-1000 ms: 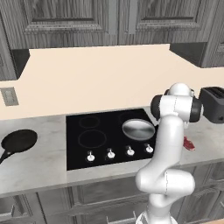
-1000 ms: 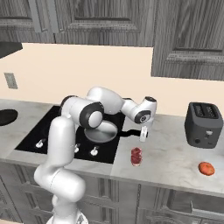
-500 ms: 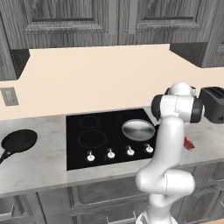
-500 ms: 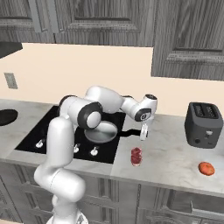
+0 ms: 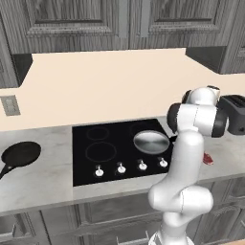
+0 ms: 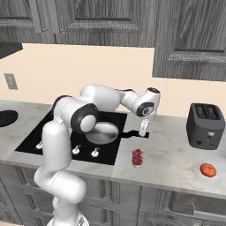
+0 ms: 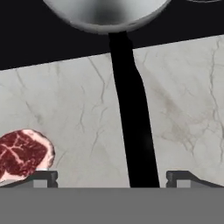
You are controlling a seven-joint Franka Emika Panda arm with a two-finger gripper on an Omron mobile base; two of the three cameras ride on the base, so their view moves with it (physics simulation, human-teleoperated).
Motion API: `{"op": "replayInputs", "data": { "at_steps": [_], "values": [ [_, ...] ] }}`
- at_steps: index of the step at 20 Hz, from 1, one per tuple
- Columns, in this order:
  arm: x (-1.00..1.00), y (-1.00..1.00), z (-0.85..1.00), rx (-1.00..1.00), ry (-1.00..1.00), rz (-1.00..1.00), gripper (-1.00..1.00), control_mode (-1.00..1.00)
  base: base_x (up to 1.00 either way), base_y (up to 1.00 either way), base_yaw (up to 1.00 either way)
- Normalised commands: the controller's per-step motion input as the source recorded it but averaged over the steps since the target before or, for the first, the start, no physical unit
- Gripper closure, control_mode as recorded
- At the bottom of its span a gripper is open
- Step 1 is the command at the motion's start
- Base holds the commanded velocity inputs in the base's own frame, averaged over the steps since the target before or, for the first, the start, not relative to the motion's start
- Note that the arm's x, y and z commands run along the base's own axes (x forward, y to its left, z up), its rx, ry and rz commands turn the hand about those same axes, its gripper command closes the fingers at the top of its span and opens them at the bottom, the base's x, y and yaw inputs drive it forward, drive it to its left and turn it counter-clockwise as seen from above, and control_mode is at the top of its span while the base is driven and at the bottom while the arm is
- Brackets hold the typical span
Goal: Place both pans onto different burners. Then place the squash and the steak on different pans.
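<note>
The silver pan [image 6: 102, 133] sits on the right side of the black cooktop [image 5: 110, 153], its long black handle [image 7: 133, 113] reaching right over the marble table [image 6: 176, 159]. The pincer [image 6: 144, 130] hangs open above that handle, fingertips [image 7: 43, 177] spread either side. The steak [image 6: 137, 157] lies near the handle, the squash [image 6: 208, 170] far right, the black pan [image 5: 20, 155] far left.

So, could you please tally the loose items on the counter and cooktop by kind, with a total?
Pans: 2 (silver pan, black pan)
Steak: 1
Squash: 1
Toaster: 1
Total: 5
</note>
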Motion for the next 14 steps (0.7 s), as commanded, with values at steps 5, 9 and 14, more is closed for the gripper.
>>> {"op": "replayInputs", "data": {
  "at_steps": [5,9,14],
  "values": [
    [-0.75,0.02,0.06,0.01,0.00,-0.36,-1.00,-1.00,0.00,0.00,0.00],
    [-0.76,0.00,0.00,0.00,0.00,-0.48,-1.00,-1.00,0.00,0.00,0.00],
    [-0.48,0.10,0.00,0.00,0.00,-0.50,-1.00,-1.00,0.00,0.00,0.00]
  ]
}}
